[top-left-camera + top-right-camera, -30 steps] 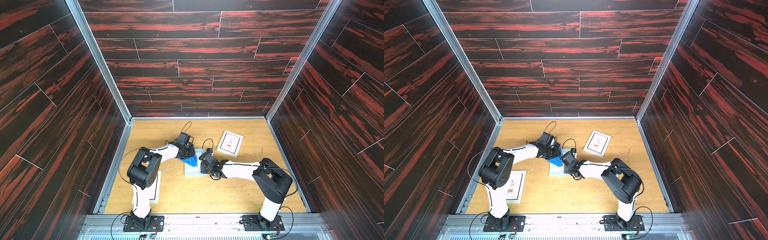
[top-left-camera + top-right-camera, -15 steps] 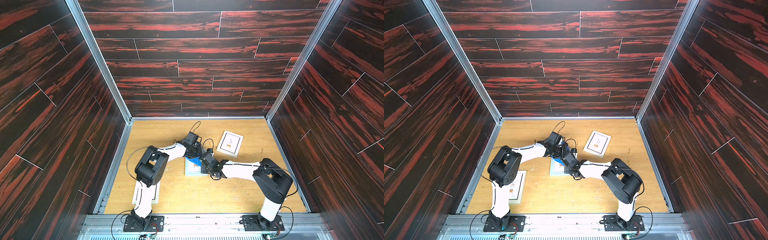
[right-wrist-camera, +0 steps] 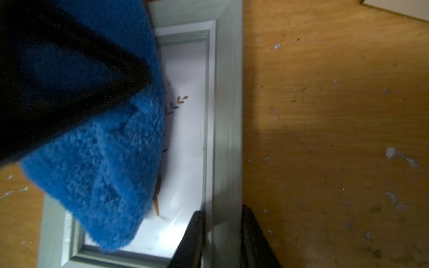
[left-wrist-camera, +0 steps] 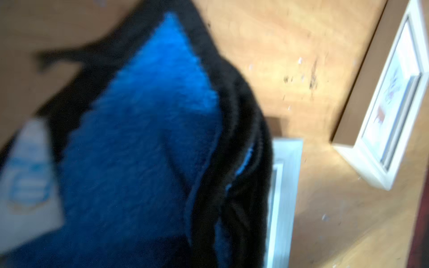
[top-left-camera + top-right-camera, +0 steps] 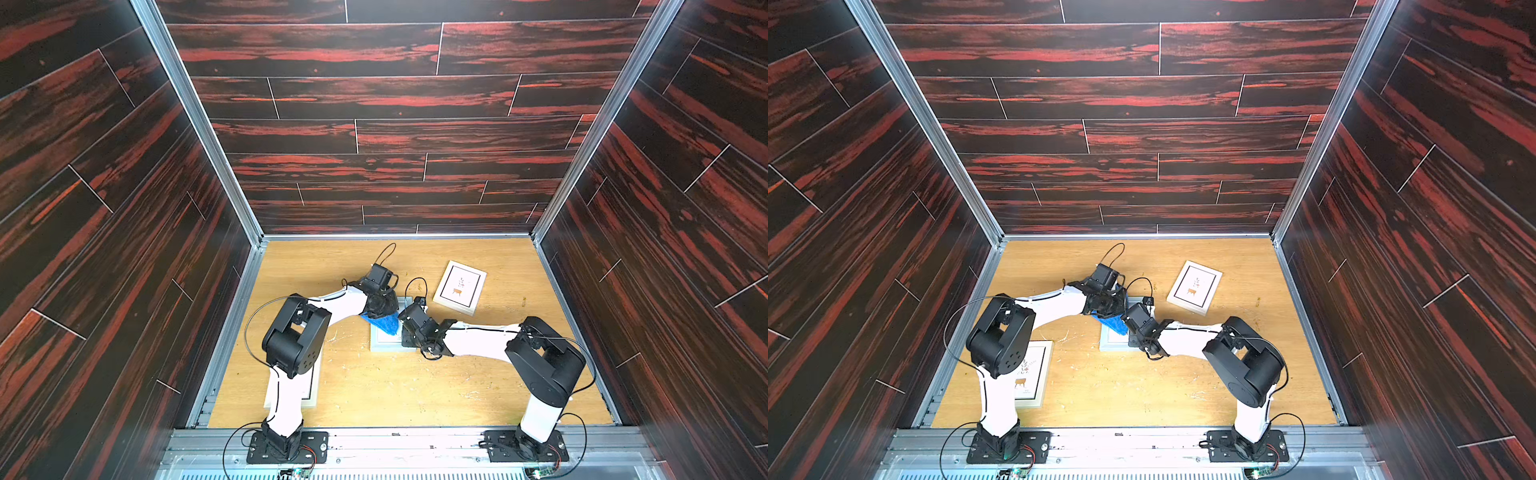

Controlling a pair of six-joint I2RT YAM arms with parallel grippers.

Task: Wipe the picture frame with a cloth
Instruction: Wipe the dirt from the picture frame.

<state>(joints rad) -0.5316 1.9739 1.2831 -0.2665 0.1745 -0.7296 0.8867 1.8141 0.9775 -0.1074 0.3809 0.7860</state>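
The picture frame (image 5: 384, 345) lies flat near the middle of the worktop (image 5: 415, 386). It is pale grey-green, with a small drawing under the glass. The cloth (image 5: 384, 323) (bright blue, fluffy, with black edging) is bunched in the left gripper (image 5: 380, 306), which is closed tight on it. The cloth hangs down onto the frame toward 5 o'clock. In the right wrist view the cloth (image 3: 99, 174) covers about half of the glass.

The right gripper (image 3: 222, 222) reaches in from 3 o'clock. Its jaws stand narrow, one on the glass side and one on the outer side of the frame's rail, so they clamp that edge.

A white frame (image 5: 459, 287) lies well apart at about 2 o'clock. A third frame (image 5: 1032, 374) lies at about 8 o'clock, partly under the left arm.
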